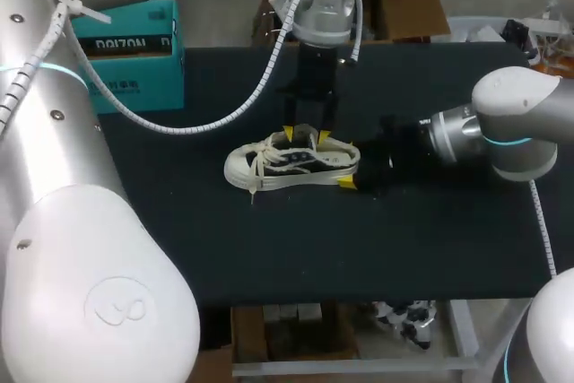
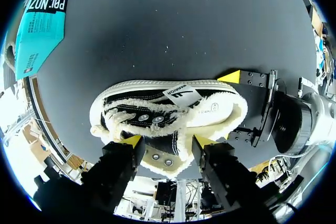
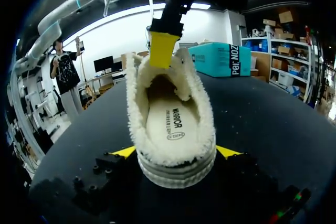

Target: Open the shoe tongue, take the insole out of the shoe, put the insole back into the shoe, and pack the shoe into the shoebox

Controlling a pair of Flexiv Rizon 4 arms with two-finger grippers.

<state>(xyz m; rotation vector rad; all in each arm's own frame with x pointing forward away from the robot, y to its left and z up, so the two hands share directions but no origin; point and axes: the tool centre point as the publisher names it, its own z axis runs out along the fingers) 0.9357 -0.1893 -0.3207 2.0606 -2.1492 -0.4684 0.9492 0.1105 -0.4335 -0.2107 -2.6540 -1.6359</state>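
Soft, even light on the black table (image 1: 269, 248), bright glare beyond its edge.

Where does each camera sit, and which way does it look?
Head view: above and behind the robot, looking down on the black table; shows the left gripper and right gripper at the white-and-black fleece-lined sneaker.
Left wrist view: on the left wrist, looking down past its own gripper onto the sneaker.
Right wrist view: on the right wrist, looking level over the table into the sneaker's heel, held by its own gripper.
Shared: all three show the sneaker and the teal cardboard shoebox.
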